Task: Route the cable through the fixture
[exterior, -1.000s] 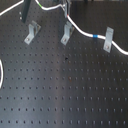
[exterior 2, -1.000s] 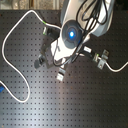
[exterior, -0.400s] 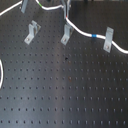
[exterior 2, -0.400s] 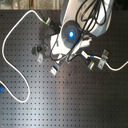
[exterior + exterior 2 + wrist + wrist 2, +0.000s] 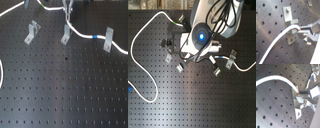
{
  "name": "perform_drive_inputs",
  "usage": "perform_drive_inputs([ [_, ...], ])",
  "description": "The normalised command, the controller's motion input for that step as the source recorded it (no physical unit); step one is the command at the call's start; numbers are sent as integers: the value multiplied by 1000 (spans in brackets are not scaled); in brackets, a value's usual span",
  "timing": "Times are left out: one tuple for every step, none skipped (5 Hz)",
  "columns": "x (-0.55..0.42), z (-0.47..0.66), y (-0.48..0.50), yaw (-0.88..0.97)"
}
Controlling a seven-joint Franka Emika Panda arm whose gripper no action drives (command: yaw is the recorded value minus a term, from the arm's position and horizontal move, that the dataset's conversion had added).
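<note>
Lining up on the middle clip.
My gripper (image 5: 300, 30) pinches the thin white cable (image 5: 278, 41) shut, holding it just above the grey metal bracket (image 5: 289, 18) so I can seat it.

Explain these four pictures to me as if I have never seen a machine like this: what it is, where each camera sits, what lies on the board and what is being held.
This is a single robot arm working over a dark board full of small holes. Two cameras stand off the arm; in the second exterior view the arm fills the upper middle. Two more cameras ride on the gripper and look closely at its fingers.

On the board stand small metal brackets and a long white cable with a blue band.

In both wrist views the gripper's fingers are closed on the cable, right beside one bracket, apparently to lead it through.
</note>
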Motion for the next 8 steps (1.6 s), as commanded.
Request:
perform_drive_inputs([
  [-239,76,16,640],
  [-246,27,141,537],
  [2,0,8,226],
  [64,-1,89,91],
  [-89,185,34,374],
  [-32,138,-32,309],
  [-131,103,-101,123],
  [-178,315,-25,131],
])
